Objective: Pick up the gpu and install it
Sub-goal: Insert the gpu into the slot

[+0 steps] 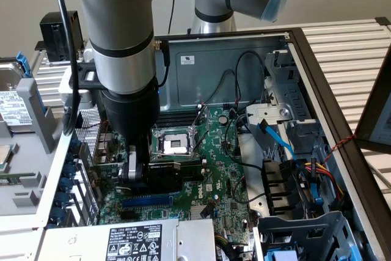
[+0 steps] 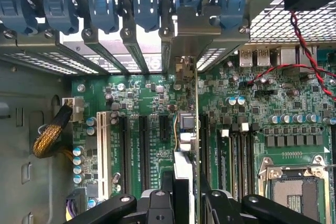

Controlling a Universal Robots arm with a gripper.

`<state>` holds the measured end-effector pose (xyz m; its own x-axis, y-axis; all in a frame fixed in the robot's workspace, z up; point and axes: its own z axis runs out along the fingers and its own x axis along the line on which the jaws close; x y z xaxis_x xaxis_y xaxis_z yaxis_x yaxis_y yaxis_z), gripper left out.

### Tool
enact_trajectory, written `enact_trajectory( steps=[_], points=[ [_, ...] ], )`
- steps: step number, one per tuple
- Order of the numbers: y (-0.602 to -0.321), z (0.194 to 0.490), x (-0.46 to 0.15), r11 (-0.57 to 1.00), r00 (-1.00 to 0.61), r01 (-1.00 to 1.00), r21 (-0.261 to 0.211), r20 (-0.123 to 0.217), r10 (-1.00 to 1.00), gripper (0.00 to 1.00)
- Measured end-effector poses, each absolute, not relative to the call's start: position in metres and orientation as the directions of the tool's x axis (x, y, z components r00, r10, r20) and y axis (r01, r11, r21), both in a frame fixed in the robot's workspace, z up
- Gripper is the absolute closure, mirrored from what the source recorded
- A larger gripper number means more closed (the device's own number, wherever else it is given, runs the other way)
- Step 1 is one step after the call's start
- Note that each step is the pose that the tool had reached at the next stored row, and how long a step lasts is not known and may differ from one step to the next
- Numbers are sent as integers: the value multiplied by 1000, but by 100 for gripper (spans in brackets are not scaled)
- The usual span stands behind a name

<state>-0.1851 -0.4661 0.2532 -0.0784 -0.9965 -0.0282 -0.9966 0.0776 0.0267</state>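
Seating the gpu [image 2: 185,129], we judge: gripper [image 2: 185,192] clenched on it, card edge-on and upright over the motherboard [image 2: 131,93], its bracket [image 2: 185,51] at the case's rear wall [image 2: 63,43]; pressing home calls for a straight, square push.

The motherboard [image 2: 152,98] is a green circuit board with a faint lacquered sheen. The gpu [image 2: 187,124], standing edge-on over it, shows small shiny metal parts and ends in a bare, dull-silver metal bracket [image 2: 185,40]. Beyond the motherboard the case wall [image 1: 208,59] is matt grey sheet metal and the slot latches [image 2: 102,11] along the motherboard's edge are smooth blue plastic, while the fingers [image 2: 160,205] over it look matt black and the arm [image 1: 116,16] is smooth satin grey.
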Motion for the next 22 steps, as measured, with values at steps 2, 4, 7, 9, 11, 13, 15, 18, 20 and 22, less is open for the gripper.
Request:
enact_trajectory(
  steps=[2, 4, 7, 9, 11, 13, 15, 18, 20, 22],
  points=[
    [-466, 252, -185, 78, -78, -997, 27, -28, -997, 72],
    [-466, 251, -185, 78, -78, -997, 27, -28, -997, 72],
    [-466, 250, -185, 78, -78, -997, 27, -28, -997, 72],
    [-466, 249, -185, 78, -78, -997, 27, -28, -997, 72],
    [-465, 248, -185, 78, -78, -997, 27, -28, -997, 72],
    [-465, 248, -185, 78, -78, -997, 27, -28, -997, 72],
    [-465, 247, -185, 78, -78, -997, 28, -28, -997, 72],
    [-465, 247, -185, 77, -78, -997, 28, -28, -997, 72],
    [-465, 247, -185, 76, -77, -997, 29, -27, -997, 72],
    [-465, 247, -185, 74, -75, -997, 29, -27, -997, 72]
  ],
)
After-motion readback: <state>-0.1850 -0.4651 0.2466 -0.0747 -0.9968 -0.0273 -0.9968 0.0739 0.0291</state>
